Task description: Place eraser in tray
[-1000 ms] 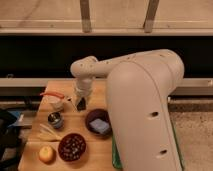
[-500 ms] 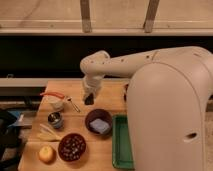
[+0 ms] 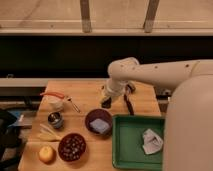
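Note:
My gripper (image 3: 106, 102) hangs over the middle of the wooden table (image 3: 90, 92), just behind the purple bowl (image 3: 99, 122) that holds a blue-grey block. Its tip is dark, and I cannot tell whether the eraser is in it. A narrow black object (image 3: 129, 104) lies on the table just right of the gripper; it could be the eraser. The green tray (image 3: 129, 145) sits at the front right, a short way in front and to the right of the gripper. A crumpled white piece (image 3: 150, 141) lies in it.
A second purple bowl (image 3: 71, 146) with dark contents stands at the front left. Nearby are a yellow fruit (image 3: 46, 154), a small metal cup (image 3: 55, 119), a white cup (image 3: 54, 102) and a thin pale stick (image 3: 75, 105). My arm (image 3: 165, 75) spans the right side.
My gripper has moved right, from beside the white cup to the table's middle behind the bowl with the block. The arm has swung aside, uncovering the green tray.

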`<state>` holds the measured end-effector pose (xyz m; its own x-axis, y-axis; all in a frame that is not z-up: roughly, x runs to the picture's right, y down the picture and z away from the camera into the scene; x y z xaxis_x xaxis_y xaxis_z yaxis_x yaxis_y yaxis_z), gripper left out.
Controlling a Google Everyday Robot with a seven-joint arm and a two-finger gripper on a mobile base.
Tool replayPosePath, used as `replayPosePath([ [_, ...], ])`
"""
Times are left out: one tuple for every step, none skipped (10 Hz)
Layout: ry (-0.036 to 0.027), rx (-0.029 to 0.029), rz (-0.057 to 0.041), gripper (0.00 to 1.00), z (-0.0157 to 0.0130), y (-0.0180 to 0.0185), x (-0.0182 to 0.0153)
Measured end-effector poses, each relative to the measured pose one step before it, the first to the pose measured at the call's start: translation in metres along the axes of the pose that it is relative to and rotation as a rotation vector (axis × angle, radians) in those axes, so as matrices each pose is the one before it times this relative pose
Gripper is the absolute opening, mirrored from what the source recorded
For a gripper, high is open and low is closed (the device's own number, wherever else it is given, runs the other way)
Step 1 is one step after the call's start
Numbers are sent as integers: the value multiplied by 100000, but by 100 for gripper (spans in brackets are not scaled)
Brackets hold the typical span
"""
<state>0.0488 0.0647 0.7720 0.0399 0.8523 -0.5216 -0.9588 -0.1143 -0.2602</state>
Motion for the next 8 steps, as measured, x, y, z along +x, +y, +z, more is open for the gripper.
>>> replayPosePath([
  [-1192, -4352, 4021, 0, -210, -2011, 725],
  [-1027, -3840, 3960, 0, -96, -1838, 653],
  [-682, -2956, 3452, 0, -55, -1480, 535],
  [-461, -3505, 4123, 0, 256, -1567, 722],
  [-39, -1333, 1927, 0, 144, -684, 435],
  [488, -709, 1256, 0, 368, -312, 580],
  [1584, -143, 877, 0, 759, -373, 898],
  [1977, 231, 1148, 0, 801, -256, 941],
])
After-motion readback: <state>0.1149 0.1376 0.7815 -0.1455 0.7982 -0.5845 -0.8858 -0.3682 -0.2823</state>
